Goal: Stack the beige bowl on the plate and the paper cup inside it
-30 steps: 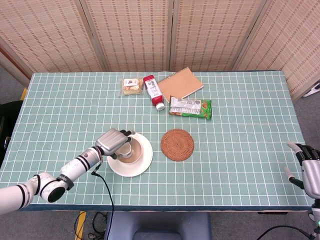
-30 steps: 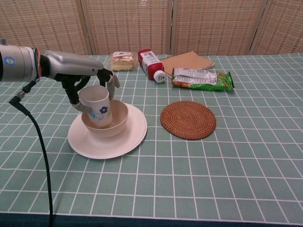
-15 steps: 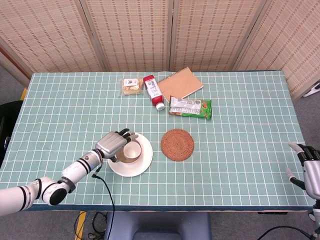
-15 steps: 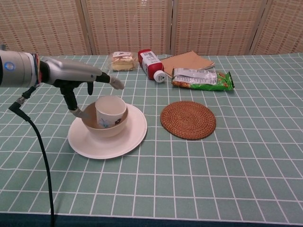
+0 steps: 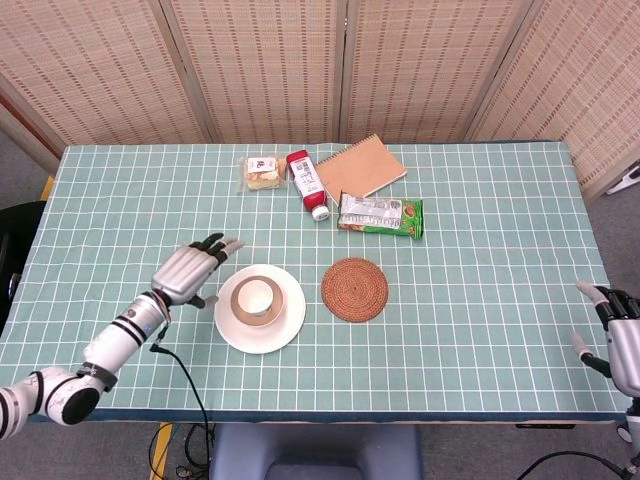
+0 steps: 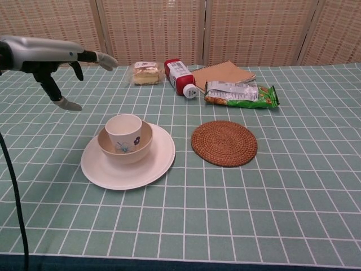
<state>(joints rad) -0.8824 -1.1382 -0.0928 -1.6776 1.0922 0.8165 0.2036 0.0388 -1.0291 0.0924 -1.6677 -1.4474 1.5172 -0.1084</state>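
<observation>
White paper cup (image 6: pixel 124 127) sits upright in beige ceramic bowl (image 6: pixel 125 143) on round white plate (image 6: pixel 128 158). Left robot hand (image 5: pixel 188 270) spread, empty, left of plate; withdraw leftward, clear of rim. Right robot hand (image 5: pixel 615 335) idle at the worktop's near right edge, state unclear.

Table (image 5: pixel 480 330) covered with a green cloth ruled in a white grid. Just to the right of the raised left hand (image 5: pixel 188 270), a white plate (image 5: pixel 290 318) lies on the cloth; further right, a round woven coaster (image 5: pixel 354 289). Beyond the hand, toward the far edge: a wrapped sandwich (image 5: pixel 262 172), a red bottle on its side (image 5: pixel 307 182), a brown spiral notebook (image 5: pixel 362 166) and a green snack packet (image 5: pixel 381 215).
</observation>
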